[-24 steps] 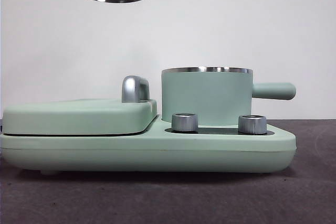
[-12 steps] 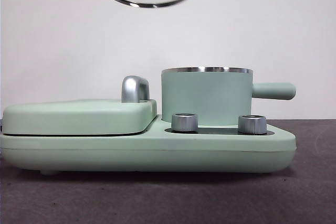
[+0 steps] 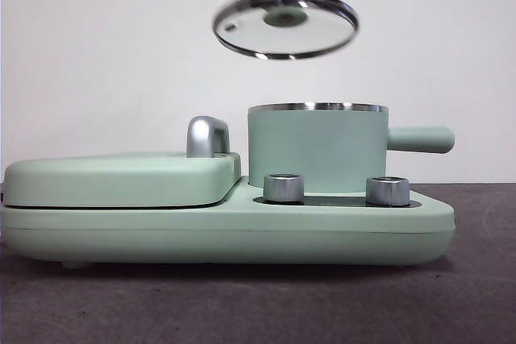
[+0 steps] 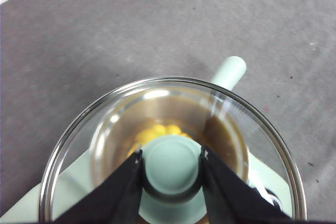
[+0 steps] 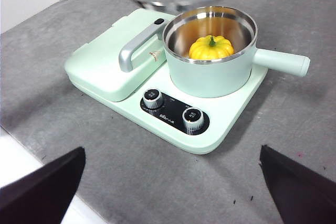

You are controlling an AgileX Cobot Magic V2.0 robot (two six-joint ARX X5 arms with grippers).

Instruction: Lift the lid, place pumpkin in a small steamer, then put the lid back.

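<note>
While the left gripper (image 4: 170,163) clamps the lid (image 3: 285,23) by its knob, the small steamer (image 3: 317,147) sits just below it, the pumpkin (image 5: 211,47) inside; the right gripper (image 5: 173,187) hangs spread wide, well apart.

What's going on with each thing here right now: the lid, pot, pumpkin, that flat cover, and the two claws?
Lid: off the pot, held tilted in the air above it.
Pot: uncovered, on the cooker base.
Pumpkin: inside the pot, stem up.
Flat cover: closed.
Left gripper: shut on the lid's knob.
Right gripper: open, holding nothing, away from the pot.
</note>
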